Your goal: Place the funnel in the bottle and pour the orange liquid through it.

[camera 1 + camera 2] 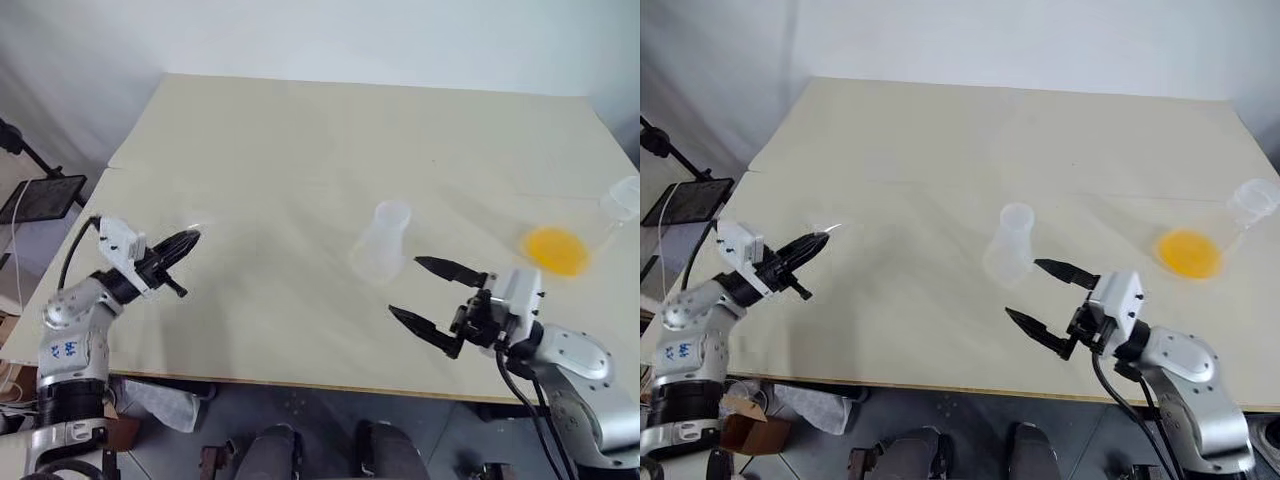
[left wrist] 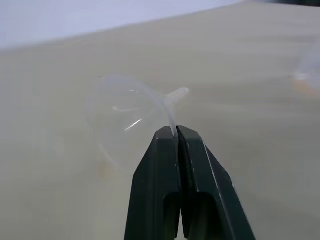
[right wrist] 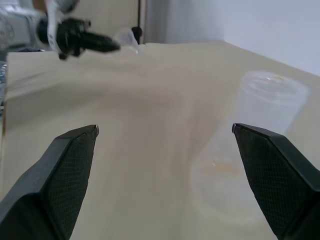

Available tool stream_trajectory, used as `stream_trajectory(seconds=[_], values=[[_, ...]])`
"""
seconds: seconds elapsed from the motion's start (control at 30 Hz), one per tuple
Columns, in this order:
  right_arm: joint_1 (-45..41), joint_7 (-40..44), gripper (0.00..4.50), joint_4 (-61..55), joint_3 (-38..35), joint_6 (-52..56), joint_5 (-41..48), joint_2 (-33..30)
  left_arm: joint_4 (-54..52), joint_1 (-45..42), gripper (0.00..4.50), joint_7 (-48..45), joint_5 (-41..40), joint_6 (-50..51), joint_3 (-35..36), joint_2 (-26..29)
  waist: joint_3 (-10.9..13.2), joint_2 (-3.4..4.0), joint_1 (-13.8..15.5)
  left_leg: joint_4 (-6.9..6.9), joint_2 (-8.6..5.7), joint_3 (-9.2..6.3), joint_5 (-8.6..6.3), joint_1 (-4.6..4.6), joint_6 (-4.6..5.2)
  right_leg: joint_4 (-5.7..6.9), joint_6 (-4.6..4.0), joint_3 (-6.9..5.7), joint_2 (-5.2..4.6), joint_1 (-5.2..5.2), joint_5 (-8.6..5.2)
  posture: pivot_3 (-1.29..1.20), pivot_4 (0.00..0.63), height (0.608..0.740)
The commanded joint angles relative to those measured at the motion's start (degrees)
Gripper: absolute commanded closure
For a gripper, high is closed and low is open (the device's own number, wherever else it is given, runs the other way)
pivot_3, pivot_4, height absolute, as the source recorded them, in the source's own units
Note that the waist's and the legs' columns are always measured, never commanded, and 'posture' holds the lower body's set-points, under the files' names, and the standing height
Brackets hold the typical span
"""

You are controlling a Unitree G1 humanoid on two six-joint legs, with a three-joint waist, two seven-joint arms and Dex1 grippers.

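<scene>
Pale tabletop (image 1: 300, 150) throughout. At left, the left gripper (image 1: 190, 239) is clamped on the funnel (image 2: 127, 110) — lifted, not yet seated. Mid-table stands the bottle (image 1: 385, 240); the right gripper (image 1: 425, 292) gapes beside it. Far right, the orange liquid (image 1: 556, 250) waits — unpoured.

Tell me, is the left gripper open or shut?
Shut: the left gripper has its fingers pressed together on the rim of the funnel.
</scene>
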Motion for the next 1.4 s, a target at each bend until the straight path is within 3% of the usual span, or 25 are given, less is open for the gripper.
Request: stream_trajectory(seconds=[0.03, 0.13, 0.27, 0.47, 0.73, 1.27, 1.4], values=[[4.14, -1.28, 0.0, -4.6, -2.86, 0.18, 0.88, -0.47, -4.47, -6.36, 4.46, -7.29, -1.02, -1.77, -4.2, 2.1, 0.0, 0.0, -0.15, 0.0, -0.01, 0.03, 0.0, 0.06, 0.0, 0.0, 0.0, 0.01, 0.0, 0.03, 0.0, 0.0, 0.15, 0.74], [8.12, -2.52, 0.0, -4.82, -5.28, -0.75, -0.35, -0.01, -2.52, -17.1, 4.46, -13.63, 0.93, -1.64, -11.23, 1.68, -0.01, -0.01, -0.11, 0.0, -0.14, 0.04, 0.05, 0.05, 0.08, 0.03, 0.02, -0.05, 0.18, 0.04, 0.01, 0.0, 0.15, 0.74], [13.3, -3.69, 0.0, -5.35, -8.59, -1.86, -0.93, 0.82, 11.89, -35.83, 4.46, -20.75, 10.67, -11.89, -22.42, -3.57, 0.0, -0.03, 0.53, 0.01, -0.34, 0.15, 0.14, -0.02, 0.24, -0.02, 0.12, -0.07, 0.17, 0.06, 0.06, 0.0, 0.15, 0.74], [16.65, -6.28, 0.0, -7.93, -8.74, -2.87, -2.14, 2.97, 26.03, -47.5, 4.46, -24.55, 14.34, -20.16, -26.07, -9.79, 0.03, -0.06, -0.64, -0.14, -0.23, 0.5, 0.16, 0.0, 0.27, -0.1, 0.18, -0.05, 0.23, -0.08, 0.09, 0.0, 0.15, 0.74], [18.49, -8.77, 0.0, -10.04, -8.12, -3.62, -3.57, 5.06, 34.81, -52.72, 4.46, -23.34, 19.14, -27.45, -27.59, -13.46, 0.06, -0.1, -0.05, -0.04, -0.23, 0.5, 0.17, -0.04, 0.3, -0.1, 0.19, -0.04, 0.16, -0.07, 0.09, 0.0, 0.15, 0.74], [17.95, -11.17, 0.0, -11.26, -6.54, -4.0, -4.27, 5.93, 40.99, -57.06, 4.46, -24.72, 22.92, -29.87, -29.41, -17.97, 0.1, -0.18, -0.22, -0.03, -0.28, 0.4, 0.19, -0.09, 0.35, -0.1, 0.21, -0.11, 0.12, -0.06, 0.11, 0.0, 0.15, 0.74], [18.19, -11.61, 0.0, -11.44, -6.46, -4.29, -4.39, 6.15, 42.29, -57.82, 3.26, -24.33, 23.55, -30.66, -29.08, -18.08, 0.11, -0.18, -0.15, -0.03, -0.29, 0.39, 0.2, -0.1, 0.35, -0.09, 0.21, -0.11, 0.12, -0.06, 0.11, 0.0, 0.15, 0.74]])
